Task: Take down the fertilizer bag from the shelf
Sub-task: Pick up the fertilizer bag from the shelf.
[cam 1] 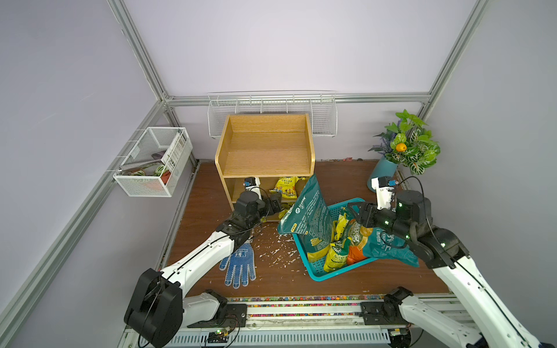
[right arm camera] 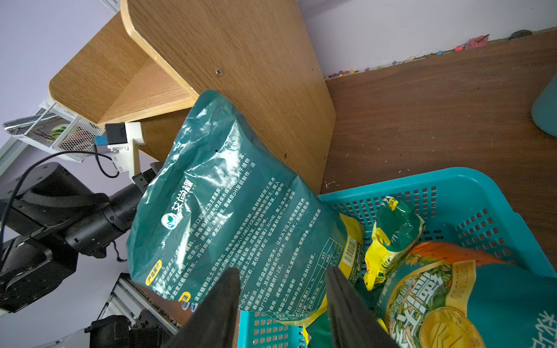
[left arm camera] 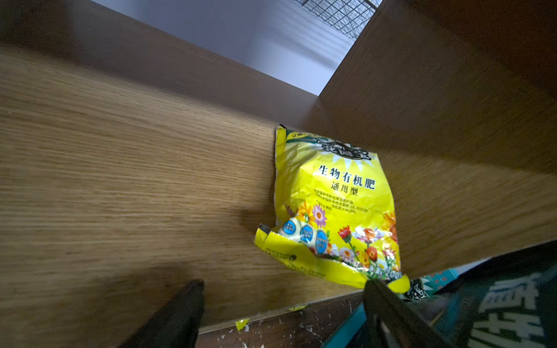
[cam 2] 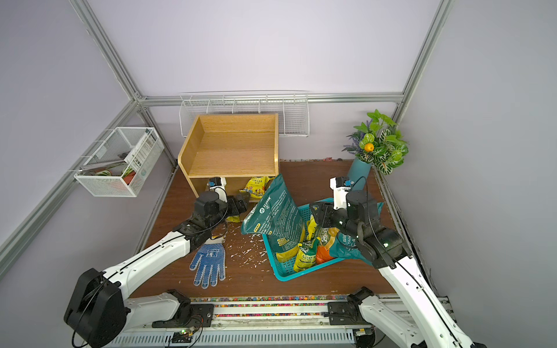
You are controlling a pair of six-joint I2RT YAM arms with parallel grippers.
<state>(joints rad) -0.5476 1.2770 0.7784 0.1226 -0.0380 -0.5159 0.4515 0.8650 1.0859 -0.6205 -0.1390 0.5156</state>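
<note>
The left jaws stand wide apart and grip nothing. In the left wrist view oak board and the lower edge of a yellow bag show between the two dark fingers [left arm camera: 187, 307]. At the tip of one finger lies a corner of the yellow foil fertilizer bag printed with flowers [left arm camera: 334, 211]; whether they touch I cannot tell. The bag rests flat just ahead of these jaws, on the tier directly under the top board of the small light-oak wooden shelf [cam 1: 265, 150]. It sits close to a side wall, with its nearest corner over the board's front edge.

The right jaws are partly open and empty, hovering over the teal perforated plastic basket [cam 1: 319, 269]. Just ahead of them a tall dark-teal printed bag [right arm camera: 229, 195] stands upright in the basket, its top near the shelf's front corner. Beneath these jaws lie small yellow-and-green packets [cam 1: 337, 256] and a large teal-and-orange bag [cam 1: 382, 244] that hangs over the basket's rim.

Behind the left jaws, white flakes [cam 1: 280, 247] are scattered on the dark brown wooden bench [cam 1: 271, 289]. A blue dotted work glove [cam 1: 239, 265] lies flat there, its cuff under the arm.

Well beyond the right jaws, a teal vase of green leaves [cam 1: 410, 144] stands in the bench's corner. Beyond the shelf, a white wire rack [cam 1: 271, 104] hangs on the wall.
</note>
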